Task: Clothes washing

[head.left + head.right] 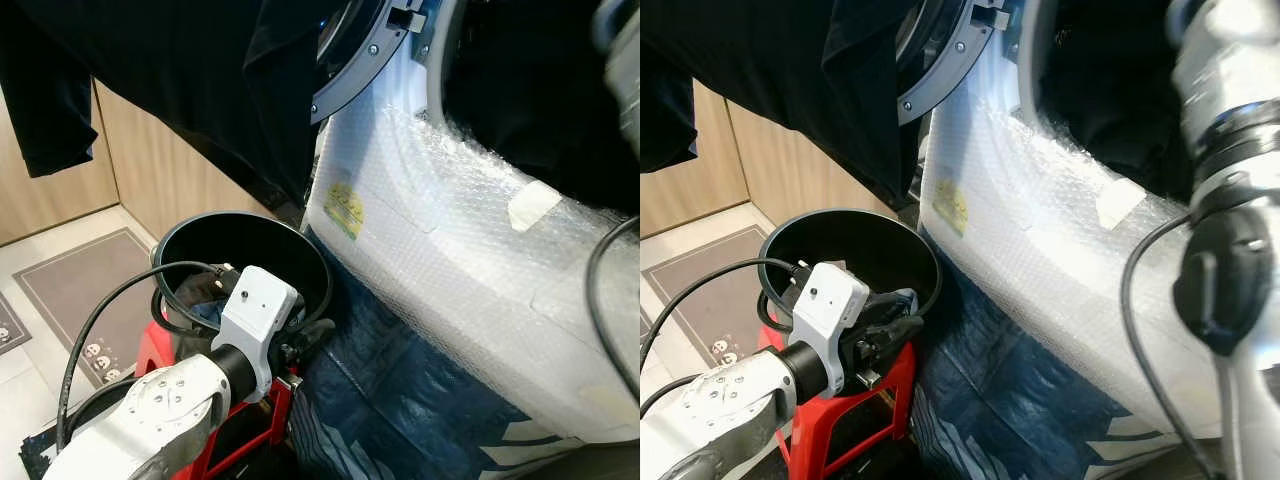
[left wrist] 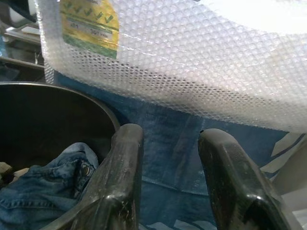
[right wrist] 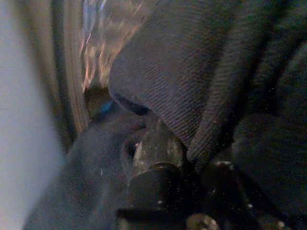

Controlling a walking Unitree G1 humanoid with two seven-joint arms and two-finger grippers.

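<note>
A black garment (image 1: 200,80) hangs across the top, over the washer's open door ring (image 1: 365,55). My right arm (image 1: 1230,200) reaches into the dark drum opening (image 1: 520,80). In the right wrist view the right gripper (image 3: 192,163) is shut on dark cloth (image 3: 182,81), which folds around its fingers. My left gripper (image 2: 168,139) hovers open at the near rim of a black bucket (image 1: 200,225), holding nothing. Blue denim (image 2: 43,191) lies inside the bucket.
The washer front is wrapped in bubble wrap (image 1: 450,230) with a yellow sticker (image 1: 344,208). Blue plastic sheeting (image 1: 400,380) covers its lower part. The bucket stands on a red stool (image 1: 875,385). A grey floor mat (image 1: 80,290) lies to the left by wooden panels.
</note>
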